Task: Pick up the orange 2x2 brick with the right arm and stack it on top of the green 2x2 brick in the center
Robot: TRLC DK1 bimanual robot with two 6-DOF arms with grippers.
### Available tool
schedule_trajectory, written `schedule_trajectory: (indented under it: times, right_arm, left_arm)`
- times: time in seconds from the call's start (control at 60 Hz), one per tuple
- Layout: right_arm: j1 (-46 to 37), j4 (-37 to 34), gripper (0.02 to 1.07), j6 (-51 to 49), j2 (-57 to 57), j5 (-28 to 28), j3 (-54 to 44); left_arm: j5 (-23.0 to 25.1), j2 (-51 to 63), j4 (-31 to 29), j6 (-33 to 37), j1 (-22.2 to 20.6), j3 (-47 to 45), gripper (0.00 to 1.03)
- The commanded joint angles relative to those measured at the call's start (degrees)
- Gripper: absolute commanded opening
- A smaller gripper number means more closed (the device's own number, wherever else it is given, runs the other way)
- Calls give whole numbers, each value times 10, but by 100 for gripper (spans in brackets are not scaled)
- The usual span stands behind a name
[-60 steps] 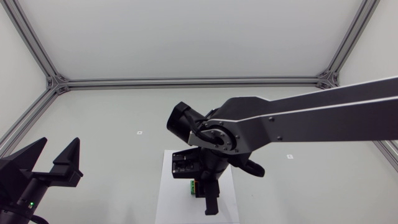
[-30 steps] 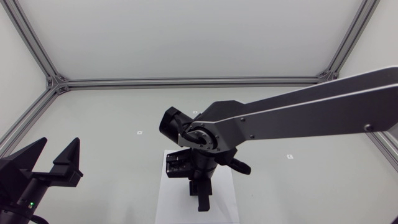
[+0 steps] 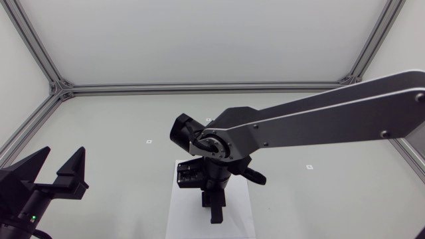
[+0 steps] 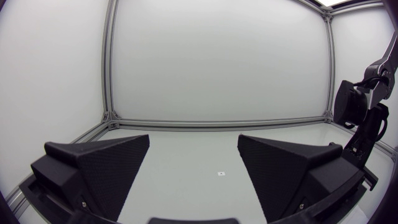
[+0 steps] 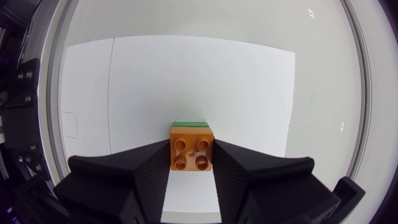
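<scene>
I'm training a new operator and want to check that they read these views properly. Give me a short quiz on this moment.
1. True or false: the left claw is open and holds nothing.
2. The orange brick is: A) between the fingers of the right claw, touched from both sides; B) lying loose on the table; C) in the left claw.
3. Fill in: in the right wrist view, a strip of the ___ brick shows just ahead of the orange brick, over the white sheet.

Key: 1 true; 2 A; 3 green, meaning the green brick.
</scene>
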Motion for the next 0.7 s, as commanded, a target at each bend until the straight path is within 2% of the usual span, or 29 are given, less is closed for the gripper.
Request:
schedule_trajectory:
  times: [0.0,0.267,0.417,0.583,0.683]
  right_arm:
    - [0,-12,8,-2,26,7,7]
    - [2,-61,8,2,70,16,32]
    - [-14,-83,8,-8,83,-5,37]
    - [-23,-86,8,-18,79,-37,22]
    - [-23,-71,8,-14,68,-37,5]
  left_arm:
    - [3,-5,-9,7,2,-23,99]
    - [3,-5,-9,7,2,-23,99]
    - [3,-5,-8,7,2,-23,99]
    - [3,-5,-9,7,2,-23,99]
    - [3,-5,-9,7,2,-23,99]
